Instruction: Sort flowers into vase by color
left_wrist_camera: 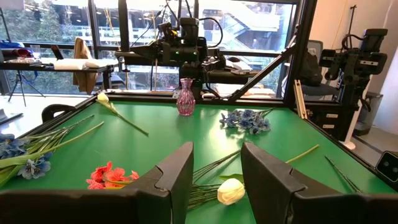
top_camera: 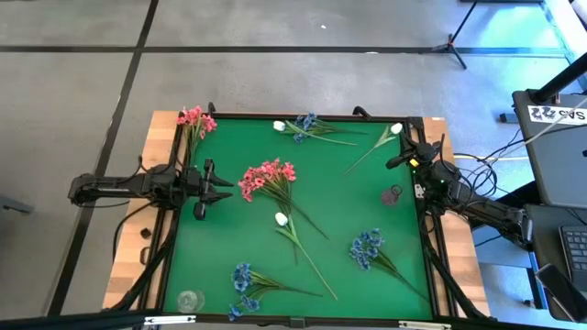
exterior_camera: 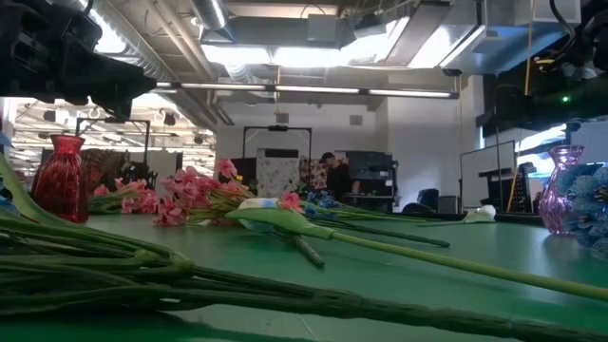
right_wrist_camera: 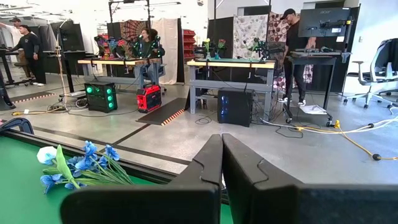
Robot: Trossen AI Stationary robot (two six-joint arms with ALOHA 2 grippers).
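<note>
Flower sprigs lie flat on the green table [top_camera: 339,211]. A pink cluster [top_camera: 267,177] lies mid-table, and another pink one [top_camera: 195,119] is at the far left corner. Blue sprigs lie at the far middle [top_camera: 305,126], near right [top_camera: 367,246] and near left [top_camera: 244,278]. White buds lie mid-table [top_camera: 281,218] and at the far right [top_camera: 396,129]. A purple glass vase [top_camera: 393,194] stands at the right. My left gripper [top_camera: 223,186] hovers open at the left edge, level, facing the pink cluster. My right gripper [top_camera: 404,151] is shut at the far right, holding nothing.
A red vase [exterior_camera: 61,178] shows at the left of the low view. A small clear vase [top_camera: 189,300] stands near the table's near left corner. A raised dark frame [top_camera: 367,117] borders the table. People stand among the desks beyond it.
</note>
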